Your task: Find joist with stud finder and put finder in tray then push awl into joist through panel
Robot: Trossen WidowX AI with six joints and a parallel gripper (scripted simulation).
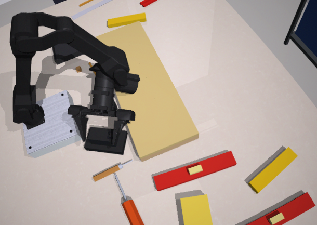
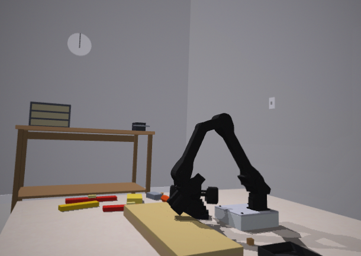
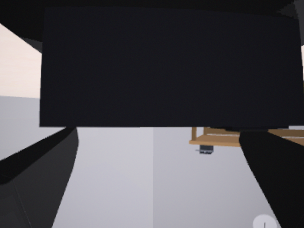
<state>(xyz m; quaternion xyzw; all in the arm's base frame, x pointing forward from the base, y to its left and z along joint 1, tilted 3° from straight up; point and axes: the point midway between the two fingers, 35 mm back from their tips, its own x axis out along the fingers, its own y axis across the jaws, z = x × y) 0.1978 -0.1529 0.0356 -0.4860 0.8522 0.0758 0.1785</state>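
The stud finder (image 1: 105,148) (image 3: 170,70), a dark box, is low beside the panel's near left corner. It fills the upper wrist view. My gripper (image 1: 98,142) (image 3: 161,134) is open, with its fingers spread around or just over the box; whether they touch it is unclear. The tan floor panel (image 1: 156,109) (image 2: 177,230) lies flat, with no clear hole visible. The awl (image 1: 107,172), orange-brown with a thin metal spike, lies in front of the stud finder. The dark tray (image 1: 58,60) (image 2: 266,249) is behind the arm in the top view, partly hidden.
An orange screwdriver (image 1: 132,212) lies beside the awl. A red level (image 1: 171,180), a yellow block (image 1: 196,208) and a yellow bar (image 1: 273,170) lie beyond the panel's near end. Another yellow bar (image 1: 127,20) lies at its far end. The metal base (image 1: 52,127) stands left.
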